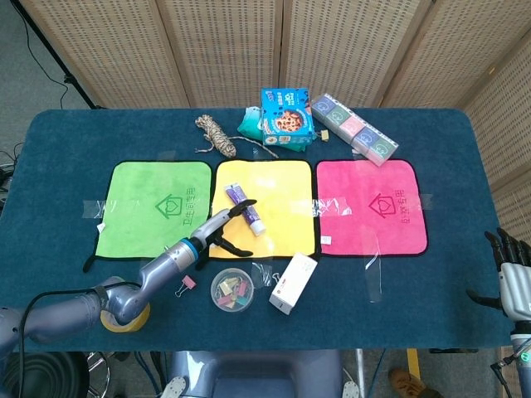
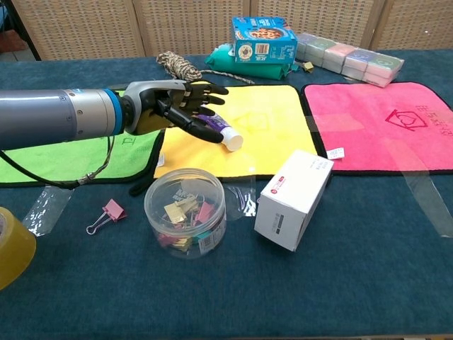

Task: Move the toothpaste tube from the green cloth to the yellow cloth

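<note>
The toothpaste tube [image 1: 246, 207] [image 2: 228, 134] lies slanted on the yellow cloth [image 1: 278, 191] [image 2: 269, 120], in its left half, with its white cap toward the front. My left hand [image 1: 222, 222] [image 2: 173, 106] reaches over the cloth's left part with its fingers stretched out and apart. The fingertips lie over or against the tube's rear end; I see no grip on it. Left of the yellow cloth lies the green cloth [image 1: 149, 207] [image 2: 71, 159], with nothing on it. My right hand [image 1: 513, 278] hangs off the table's right edge, fingers apart, holding nothing.
In front of the yellow cloth stand a clear jar of binder clips [image 1: 232, 288] [image 2: 185, 210] and a white box [image 1: 293, 283] [image 2: 294, 198]. A yellow tape roll [image 1: 124, 315] and pink clip [image 1: 186, 286] lie front left. A pink cloth [image 1: 373, 203], twine [image 1: 216, 134] and boxes [image 1: 287, 114] lie beyond.
</note>
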